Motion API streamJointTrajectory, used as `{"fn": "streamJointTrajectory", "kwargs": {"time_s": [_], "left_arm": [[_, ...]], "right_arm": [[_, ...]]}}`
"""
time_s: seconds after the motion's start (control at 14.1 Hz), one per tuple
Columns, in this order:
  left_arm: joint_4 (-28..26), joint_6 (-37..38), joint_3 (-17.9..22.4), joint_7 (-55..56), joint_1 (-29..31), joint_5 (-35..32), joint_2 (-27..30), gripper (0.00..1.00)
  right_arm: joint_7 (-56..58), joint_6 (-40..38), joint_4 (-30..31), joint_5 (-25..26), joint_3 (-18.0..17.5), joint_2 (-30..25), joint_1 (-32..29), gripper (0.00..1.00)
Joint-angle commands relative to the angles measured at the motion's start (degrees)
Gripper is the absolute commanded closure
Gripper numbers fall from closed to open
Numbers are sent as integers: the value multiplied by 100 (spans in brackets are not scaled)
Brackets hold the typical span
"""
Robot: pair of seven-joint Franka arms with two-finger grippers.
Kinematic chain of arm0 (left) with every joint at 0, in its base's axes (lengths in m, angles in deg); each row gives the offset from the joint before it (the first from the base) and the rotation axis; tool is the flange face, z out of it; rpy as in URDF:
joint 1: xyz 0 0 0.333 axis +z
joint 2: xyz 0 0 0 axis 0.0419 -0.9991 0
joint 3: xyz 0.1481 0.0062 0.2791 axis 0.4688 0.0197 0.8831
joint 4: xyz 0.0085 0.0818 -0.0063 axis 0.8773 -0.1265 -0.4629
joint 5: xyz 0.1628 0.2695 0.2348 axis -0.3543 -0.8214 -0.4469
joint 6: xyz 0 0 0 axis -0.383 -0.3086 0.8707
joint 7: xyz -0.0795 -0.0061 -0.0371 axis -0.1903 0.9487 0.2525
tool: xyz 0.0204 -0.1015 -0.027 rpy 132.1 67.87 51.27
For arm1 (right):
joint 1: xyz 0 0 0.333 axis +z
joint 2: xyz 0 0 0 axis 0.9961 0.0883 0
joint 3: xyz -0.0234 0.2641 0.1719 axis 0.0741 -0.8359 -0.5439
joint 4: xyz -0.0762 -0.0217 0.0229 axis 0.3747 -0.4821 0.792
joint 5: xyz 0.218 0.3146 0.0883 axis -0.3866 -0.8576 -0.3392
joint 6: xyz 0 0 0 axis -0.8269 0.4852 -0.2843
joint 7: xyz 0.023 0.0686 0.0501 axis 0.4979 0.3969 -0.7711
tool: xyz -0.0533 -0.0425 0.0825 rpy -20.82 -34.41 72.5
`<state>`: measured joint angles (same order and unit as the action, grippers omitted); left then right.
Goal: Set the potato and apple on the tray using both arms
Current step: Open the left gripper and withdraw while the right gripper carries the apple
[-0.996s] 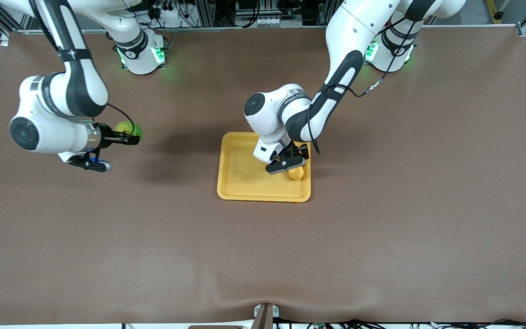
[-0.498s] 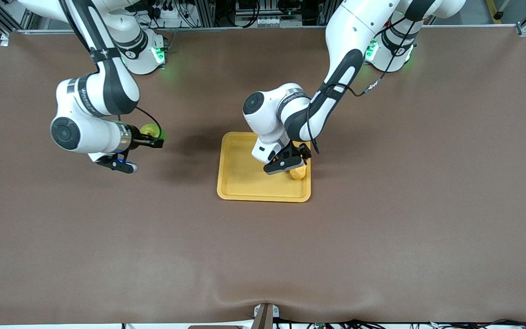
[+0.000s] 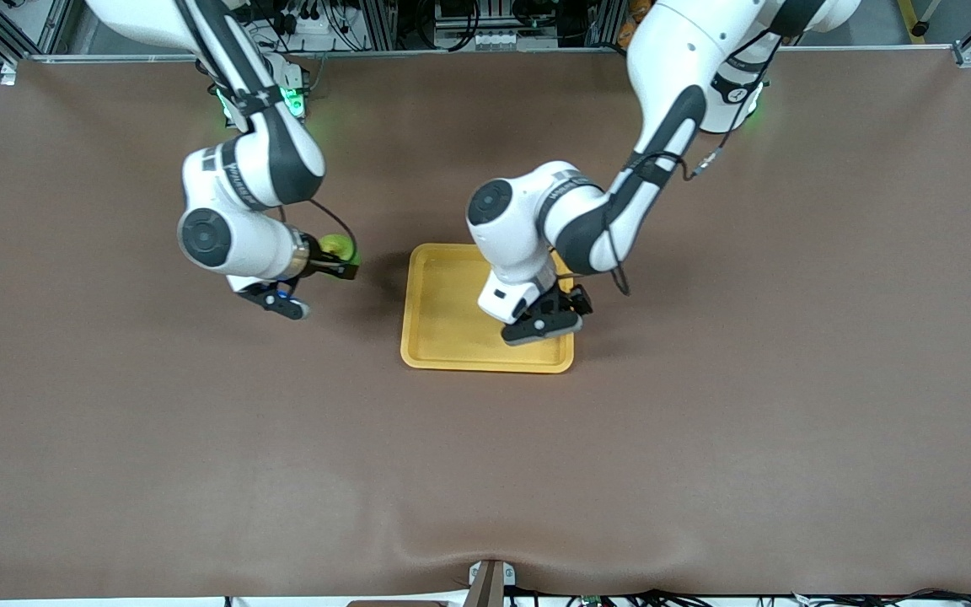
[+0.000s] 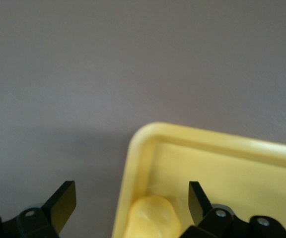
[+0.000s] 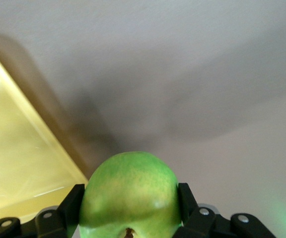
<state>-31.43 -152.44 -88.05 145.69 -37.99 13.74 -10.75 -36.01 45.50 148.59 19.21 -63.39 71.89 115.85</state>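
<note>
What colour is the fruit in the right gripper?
Bright green apple with a yellowish patch; it shows best in the right wrist view.

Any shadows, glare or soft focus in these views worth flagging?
Front view: evenly lit, soft arm shadows on the table beside the tray. Left wrist view: the potato and the tray rim look soft, with little contrast between them. Right wrist view: the apple fills the foreground, a broad dark shadow lies on the table past it, and pale glare streaks the tray.
</note>
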Motion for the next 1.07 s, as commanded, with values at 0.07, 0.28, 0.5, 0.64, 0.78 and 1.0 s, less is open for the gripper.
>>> {"fn": "streamJointTrajectory", "kwargs": {"time_s": [0.07, 0.28, 0.5, 0.64, 0.78, 1.0], "left_arm": [[-108, 162, -29, -726, 367, 169, 340, 0], [-196, 365, -81, -1403, 780, 212, 603, 0], [-529, 374, -82, -2369, 1290, 476, 1025, 0], [-670, 365, -82, -2714, 1562, 485, 1149, 0], [-715, 365, -90, -3073, 1782, 494, 1219, 0], [-934, 348, -344, -3697, 2431, 958, 1561, 0]], "right_arm": [[-919, 285, -447, -222, 61, 483, 502, 100], [-1710, 285, -1150, -336, 61, 1011, 784, 100], [-2108, 294, -1757, -599, 61, 1424, 917, 100], [-2170, 311, -2082, -696, 61, 1722, 1004, 100], [-2196, 364, -2329, -714, 70, 2030, 1083, 100], [-2398, 592, -2330, -697, 70, 2225, 1224, 100]]}}
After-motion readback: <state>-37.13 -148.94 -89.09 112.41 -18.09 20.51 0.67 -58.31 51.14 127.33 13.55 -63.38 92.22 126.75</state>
